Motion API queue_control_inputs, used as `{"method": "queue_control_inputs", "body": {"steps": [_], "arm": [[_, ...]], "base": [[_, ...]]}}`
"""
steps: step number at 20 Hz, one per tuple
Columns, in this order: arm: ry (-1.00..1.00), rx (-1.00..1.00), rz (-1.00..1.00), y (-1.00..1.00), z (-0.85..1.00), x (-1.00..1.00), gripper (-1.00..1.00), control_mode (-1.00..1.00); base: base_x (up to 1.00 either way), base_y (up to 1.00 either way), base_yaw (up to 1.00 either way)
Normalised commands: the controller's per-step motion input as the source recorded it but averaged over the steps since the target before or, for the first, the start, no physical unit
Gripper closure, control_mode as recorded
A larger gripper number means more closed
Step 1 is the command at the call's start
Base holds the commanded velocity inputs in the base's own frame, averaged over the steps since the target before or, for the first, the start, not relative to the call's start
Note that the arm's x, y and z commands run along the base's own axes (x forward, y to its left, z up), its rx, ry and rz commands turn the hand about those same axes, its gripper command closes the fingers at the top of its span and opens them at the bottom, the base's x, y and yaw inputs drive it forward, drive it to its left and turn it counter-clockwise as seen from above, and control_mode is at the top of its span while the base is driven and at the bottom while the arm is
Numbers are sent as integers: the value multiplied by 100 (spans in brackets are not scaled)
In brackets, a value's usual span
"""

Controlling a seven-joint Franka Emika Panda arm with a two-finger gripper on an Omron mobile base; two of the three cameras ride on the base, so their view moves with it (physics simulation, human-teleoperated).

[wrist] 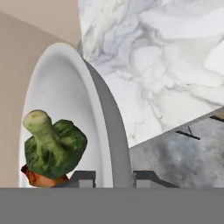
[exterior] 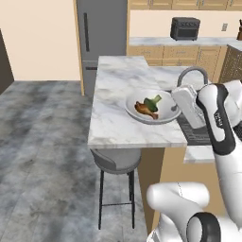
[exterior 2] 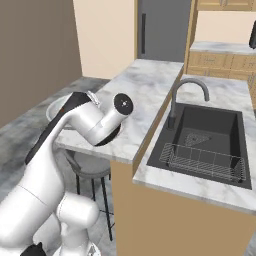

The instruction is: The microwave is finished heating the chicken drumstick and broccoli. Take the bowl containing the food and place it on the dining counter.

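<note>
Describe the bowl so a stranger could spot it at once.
Find the white marble dining counter with a grey stool under its near edge. The bowl is above that edge, wide, shallow, pale, holding the orange-brown chicken drumstick and green broccoli.

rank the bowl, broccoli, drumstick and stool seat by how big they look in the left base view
1. bowl
2. stool seat, partly hidden under the dining counter and nearer the camera, so this ranking is unsure
3. chicken drumstick and broccoli, which look about alike
</note>
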Motion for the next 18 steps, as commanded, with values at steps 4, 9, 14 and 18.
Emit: {"method": "queue_control_inputs", "body": {"steps": [4,9,14,18], "arm": [[24,0,-4,-4,-2,100,100,-100],[28,0,-1,-2,-1,99,100,-100],[17,-1,-7,3,-25,67,100,-100],[1,-7,-2,0,-75,55,100,-100]], "base": [[0,0,0],[0,0,0],[0,0,0],[0,0,0]]}}
